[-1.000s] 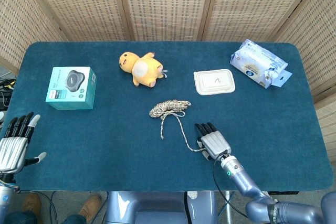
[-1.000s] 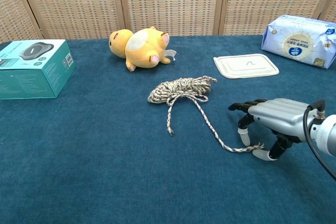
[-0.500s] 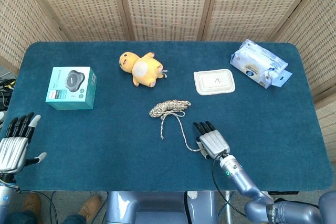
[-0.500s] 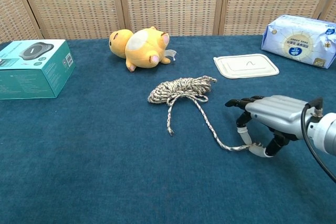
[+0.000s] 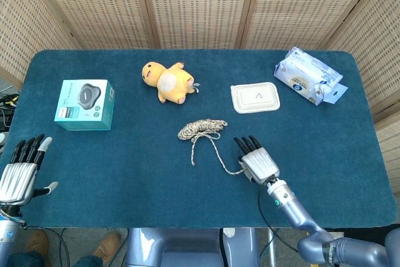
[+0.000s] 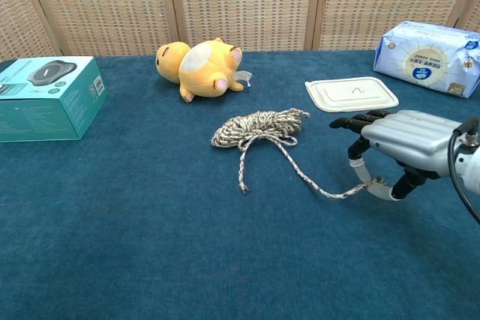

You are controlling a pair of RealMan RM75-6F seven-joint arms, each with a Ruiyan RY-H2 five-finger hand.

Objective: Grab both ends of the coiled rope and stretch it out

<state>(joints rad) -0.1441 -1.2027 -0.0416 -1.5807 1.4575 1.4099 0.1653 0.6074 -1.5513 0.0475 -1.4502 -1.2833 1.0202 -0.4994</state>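
My right hand (image 6: 401,148) is lifted just above the blue table (image 5: 125,161), palm down, with the thumb and one finger pinching one end of the rope (image 6: 259,127); the other fingers (image 6: 352,121) reach forward, spread. From this pinch the strand runs left and away from me to the coil, which lies loosely bunched near the middle of the table. The second end of the rope trails out of the coil toward me and lies free on the cloth, well apart from either hand.

My left hand (image 5: 19,170) appears only in the head view, at the near left corner of the table, fingers apart and holding nothing, far from the rope.

Beyond the coil lies a yellow plush toy (image 6: 199,59) on its side. To the right of the coil, just beyond my right hand, is a flat white lid (image 6: 351,94). A pack of wipes (image 6: 427,49) sits at the far right, and a teal box (image 6: 46,97) at the left.
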